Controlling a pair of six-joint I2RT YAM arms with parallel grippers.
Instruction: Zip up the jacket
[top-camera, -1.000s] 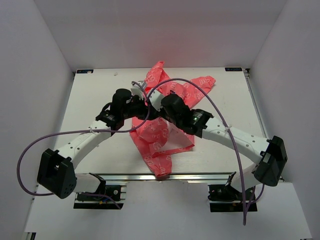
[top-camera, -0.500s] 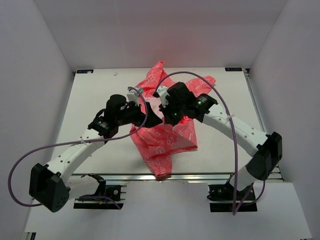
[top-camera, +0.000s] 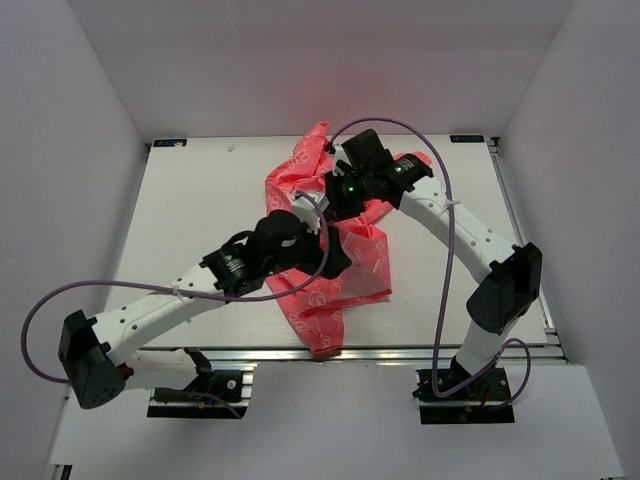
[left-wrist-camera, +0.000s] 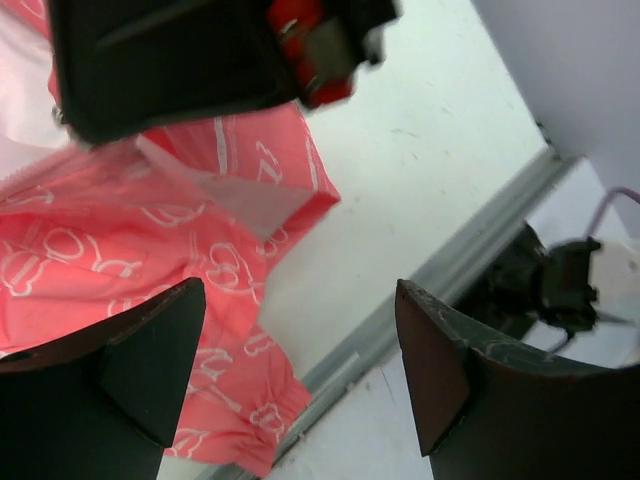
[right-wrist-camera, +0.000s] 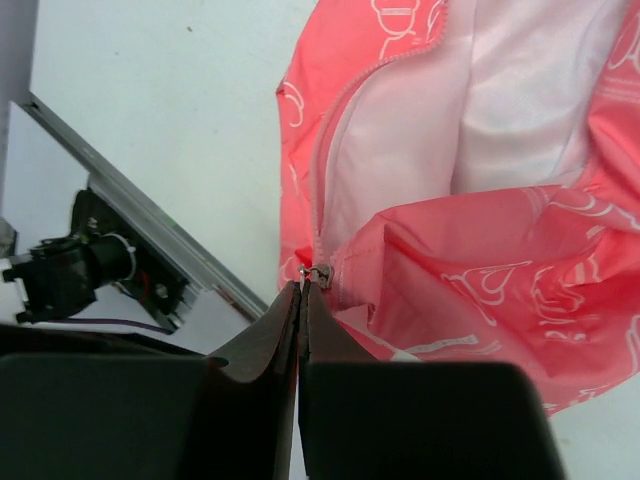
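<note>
At right gripper (right-wrist-camera: 304, 288) tips, clamped on zipper pull (right-wrist-camera: 320, 271) of jacket (right-wrist-camera: 480, 250); left gripper (left-wrist-camera: 300, 370) spread wide, empty, over jacket edge.

A white desk (top-camera: 190, 190) stands between plain pale walls (top-camera: 320, 60) on three sides. A silver rail (top-camera: 390, 352) runs along its near edge, with two black clamps (top-camera: 205, 385) fixed just on the near side. Small black clips (top-camera: 167, 142) sit at the far corners.
</note>
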